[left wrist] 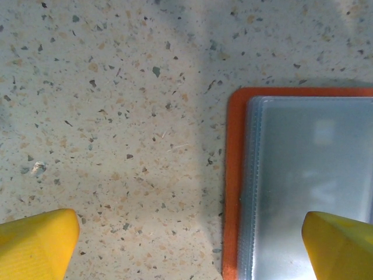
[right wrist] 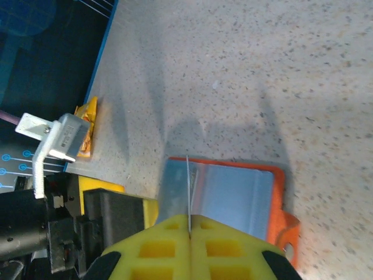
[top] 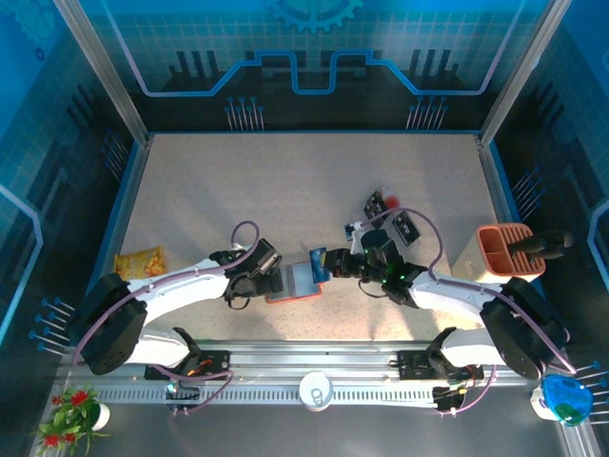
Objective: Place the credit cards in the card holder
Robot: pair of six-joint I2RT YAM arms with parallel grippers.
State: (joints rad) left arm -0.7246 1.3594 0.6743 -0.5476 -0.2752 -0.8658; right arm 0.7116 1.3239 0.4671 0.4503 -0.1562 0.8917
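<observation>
Right jaws pinch a card (top: 317, 264) on edge, just above the open holder (right wrist: 233, 195) on the counter (right wrist: 262, 70). Left jaws spread, one fingertip (left wrist: 341, 245) over its sleeve. Best: pin holder down, tilt card flatter, ease its edge into a pocket mouth slowly. Spare cards (top: 381, 203) lie behind.

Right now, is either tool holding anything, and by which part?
The right tool pinches a credit card by one edge; the left tool holds nothing.

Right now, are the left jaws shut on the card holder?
No, the left gripper has its jaws wide apart, straddling the orange edge of the open card holder.
</observation>
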